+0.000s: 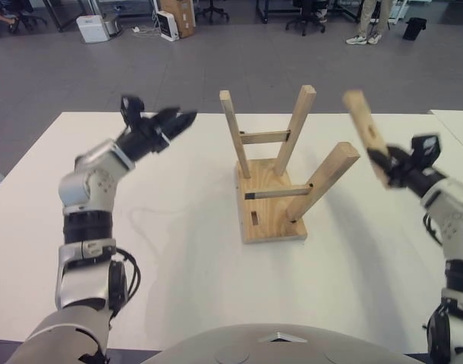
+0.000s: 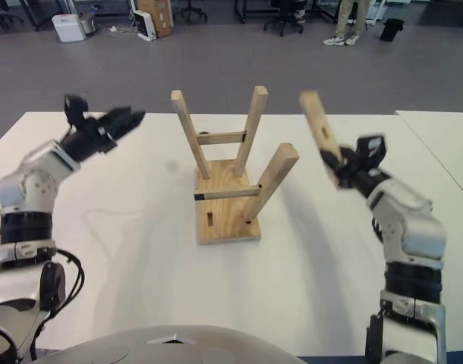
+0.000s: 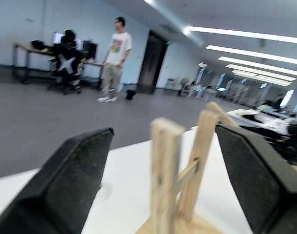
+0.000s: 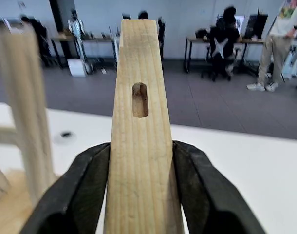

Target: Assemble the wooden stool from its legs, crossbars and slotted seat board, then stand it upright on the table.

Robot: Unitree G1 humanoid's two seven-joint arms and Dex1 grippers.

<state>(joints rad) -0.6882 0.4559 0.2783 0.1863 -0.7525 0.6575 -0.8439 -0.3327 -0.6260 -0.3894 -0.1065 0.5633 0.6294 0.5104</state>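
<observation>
Fingers [image 4: 85,190] of my right gripper [image 1: 387,163] are clamped on the flat faces of the loose leg [image 1: 362,121]. They grip near its lower end, so most of the pale, square-cut stick rises above them. Its long axis is near upright, with the top tipped a little toward my left. The right wrist view shows an oval mortise [image 4: 139,100] cut into the face turned to the camera. My left gripper [image 1: 182,119] hangs over the far left of the table [image 1: 178,250], jaws spread wide and holding nothing.

Between the arms the slotted seat board [image 1: 273,227] lies flat with its underside up. The one relation that matters is at its near-left corner: an empty slot [image 1: 254,218] lies down and to the left of the held leg. Just above it the near crossbar [image 1: 281,192] pokes out a free, dark-tipped end. I judge the leg must drop into that slot upright, with its mortise turned to take the crossbar tip. The left arm looks somewhat nearer that corner and could steady the frame.

The near-right leg [image 1: 326,178] leans noticeably. Farther back stand the rear-left leg [image 1: 234,133] and rear-right leg [image 1: 296,129], joined by the far crossbar [image 1: 264,137]. Everything is plain, light, unfinished wood with crisp edges.
</observation>
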